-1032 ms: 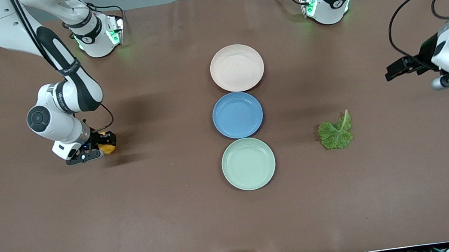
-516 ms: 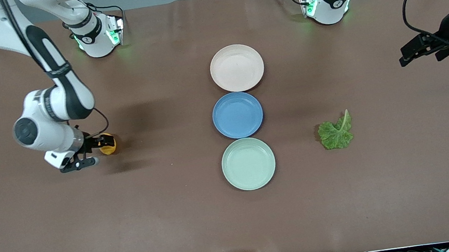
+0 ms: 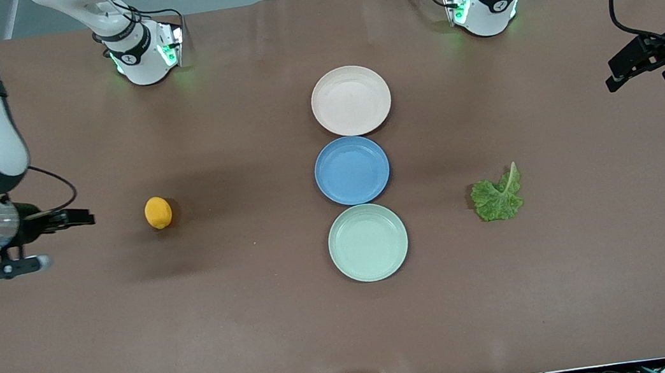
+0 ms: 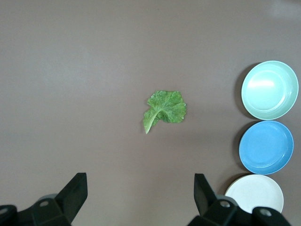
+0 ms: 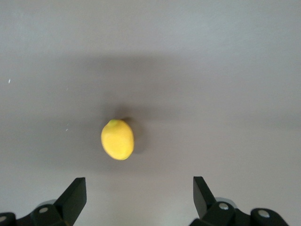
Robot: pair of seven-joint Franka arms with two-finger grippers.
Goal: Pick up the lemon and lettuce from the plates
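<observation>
The lemon [image 3: 158,212] lies on the bare table toward the right arm's end, off the plates; it also shows in the right wrist view [image 5: 117,139]. The lettuce [image 3: 498,195] lies on the table toward the left arm's end, and shows in the left wrist view [image 4: 163,109]. The beige-pink plate [image 3: 351,100] and the mint green plate [image 3: 368,242] are both empty. My right gripper [image 3: 66,239] is open and empty, raised beside the lemon at the table's end [image 5: 140,188]. My left gripper [image 3: 656,81] is open and empty, high over the table's other end [image 4: 141,188].
A blue plate [image 3: 351,170], empty, lies between the two pale plates in a row down the table's middle. All three plates show at one edge of the left wrist view, the mint one [image 4: 270,89] among them. The arms' bases [image 3: 144,51] stand along the table's edge farthest from the front camera.
My right gripper has let go of the lemon, opened, and drawn back toward its end of the table. The lemon stays on the table. My left gripper has drawn farther off from the lettuce.
</observation>
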